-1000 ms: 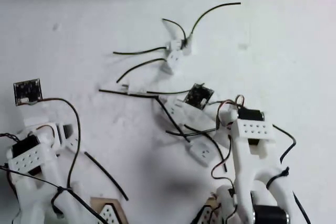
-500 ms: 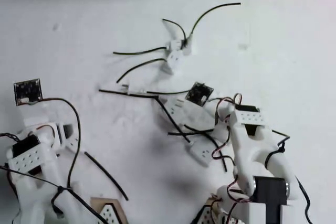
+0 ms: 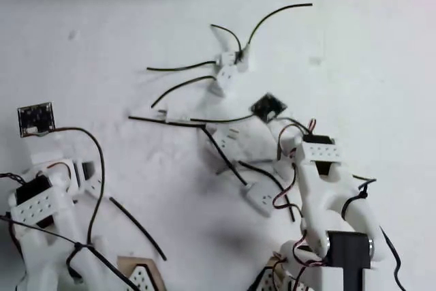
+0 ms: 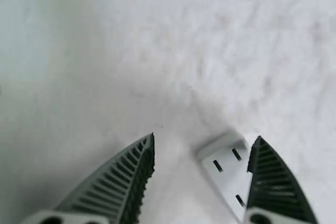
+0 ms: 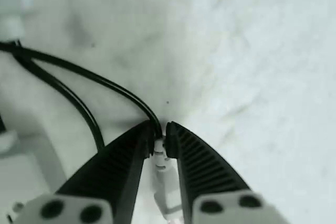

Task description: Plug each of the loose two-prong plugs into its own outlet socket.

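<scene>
Left arm [image 3: 41,202]: folded low at the near left corner of the surface [image 3: 102,46], with its wrist camera board held out ahead of it.
Left hand [image 4: 205,139]: fingers spread wide and pointing down at the surface, holding nothing.
Outlet socket [image 4: 226,169]: a white block with slim dark slots, lying flat between the left hand's fingers. It sits just beside one of them, and I cannot tell whether it touches.
Right arm [image 3: 327,189]: rises from the near right edge and stretches forward toward the middle of the surface. The forearm leans inward, and red and black wires loop along the joint.
Right hand [image 5: 159,127]: narrow, its ribbed fingers pinched on the plug. In the high view it is low over the tangle at mid-surface [image 3: 231,138].
Plug [image 5: 160,156]: small and white, clamped between the right fingertips and held just above the surface.
Cord [image 5: 105,85]: black, leaving the plug at the fingertips and curving away across the surface, with a second black strand running beside it.
Near socket [image 3: 262,197]: a white block lying flat just beside the right arm's forearm, apart from the right hand.
Far socket [image 3: 228,73]: a white cluster farther up the surface, with several black cords fanning out of it.
Loose cord [image 3: 136,226]: a short black length lying near the left arm, touching neither hand.
</scene>
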